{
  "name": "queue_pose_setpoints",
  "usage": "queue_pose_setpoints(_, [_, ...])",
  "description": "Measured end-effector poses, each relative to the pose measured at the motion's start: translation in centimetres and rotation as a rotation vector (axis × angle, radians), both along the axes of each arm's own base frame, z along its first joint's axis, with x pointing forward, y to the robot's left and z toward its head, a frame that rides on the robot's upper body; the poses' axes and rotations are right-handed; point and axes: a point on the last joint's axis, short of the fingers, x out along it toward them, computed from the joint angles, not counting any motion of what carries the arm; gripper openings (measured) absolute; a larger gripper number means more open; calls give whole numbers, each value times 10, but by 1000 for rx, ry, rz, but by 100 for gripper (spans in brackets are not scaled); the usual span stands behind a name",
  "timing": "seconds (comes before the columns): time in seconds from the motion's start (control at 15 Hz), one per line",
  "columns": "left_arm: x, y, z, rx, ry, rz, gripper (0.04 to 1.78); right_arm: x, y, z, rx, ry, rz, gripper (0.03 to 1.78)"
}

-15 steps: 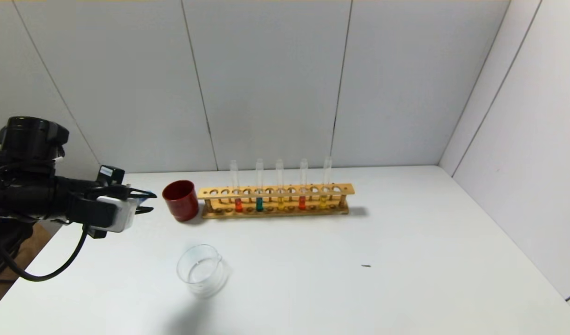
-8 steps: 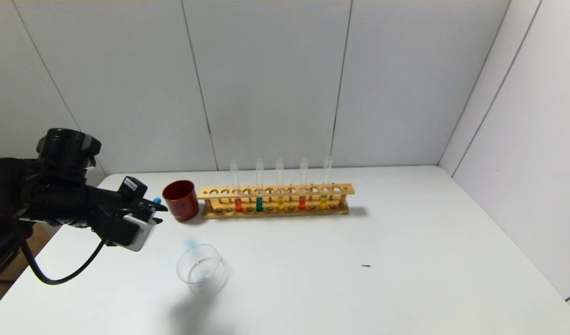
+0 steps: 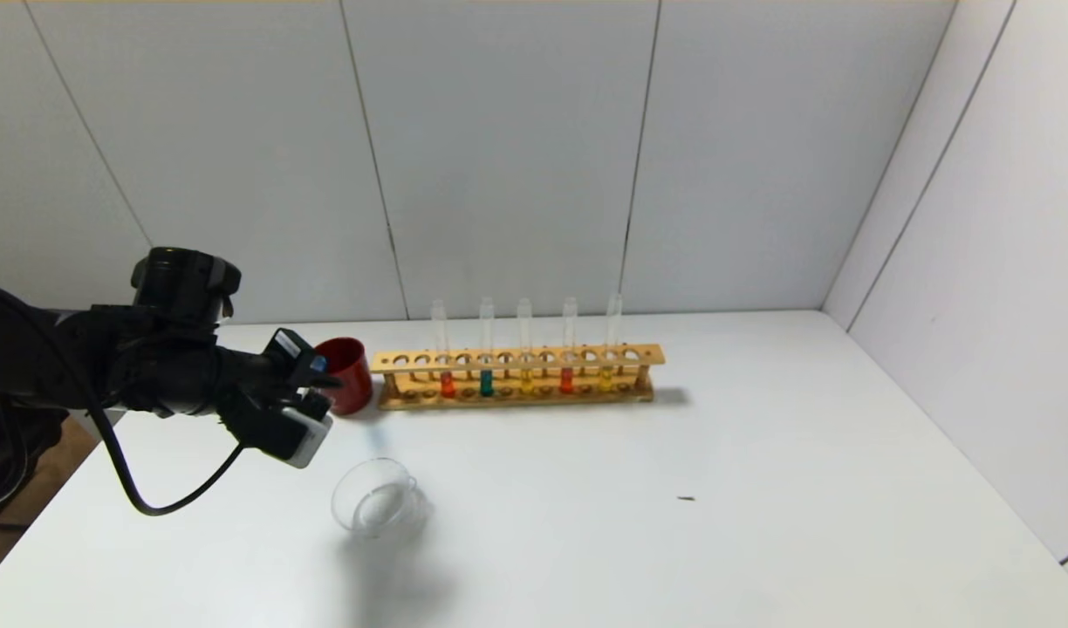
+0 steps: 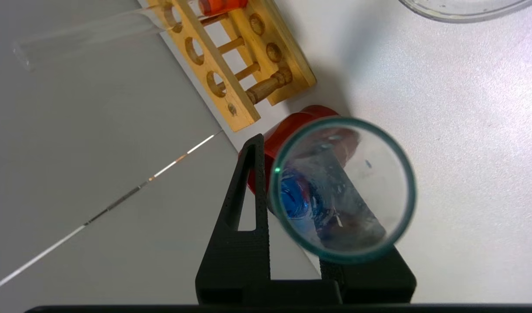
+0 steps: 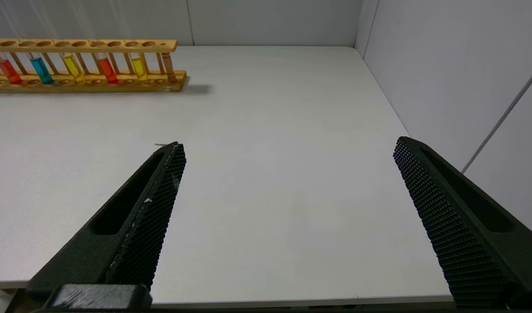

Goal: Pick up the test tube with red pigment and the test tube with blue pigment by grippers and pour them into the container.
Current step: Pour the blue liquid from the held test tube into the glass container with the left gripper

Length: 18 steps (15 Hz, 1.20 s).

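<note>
High up to the left of the glass dish (image 3: 379, 506), left gripper (image 3: 318, 384) clamped on a blue-tinted tube (image 4: 342, 195), right gripper (image 5: 287, 174) wide open.

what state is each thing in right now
left gripper: jaws shut on the tube below
clear glass test tube with blue liquid: held, out of the rack
right gripper: jaws open, empty
shallow clear glass dish: upright on the table, no colour visible inside
dark red cup: upright by the rack's end
wooden tube rack: five tubes standing upright
</note>
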Motion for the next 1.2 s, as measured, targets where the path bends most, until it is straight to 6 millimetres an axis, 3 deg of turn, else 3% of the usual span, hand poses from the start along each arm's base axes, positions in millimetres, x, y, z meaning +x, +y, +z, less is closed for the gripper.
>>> queue_pose_setpoints(0.8, [8, -4, -15, 217, -33, -39, 34, 0, 0, 0, 0, 0, 0, 175])
queue_pose_setpoints(1.2, [11, -19, -25, 246, -27, -67, 34, 0, 0, 0, 0, 0, 0, 175])
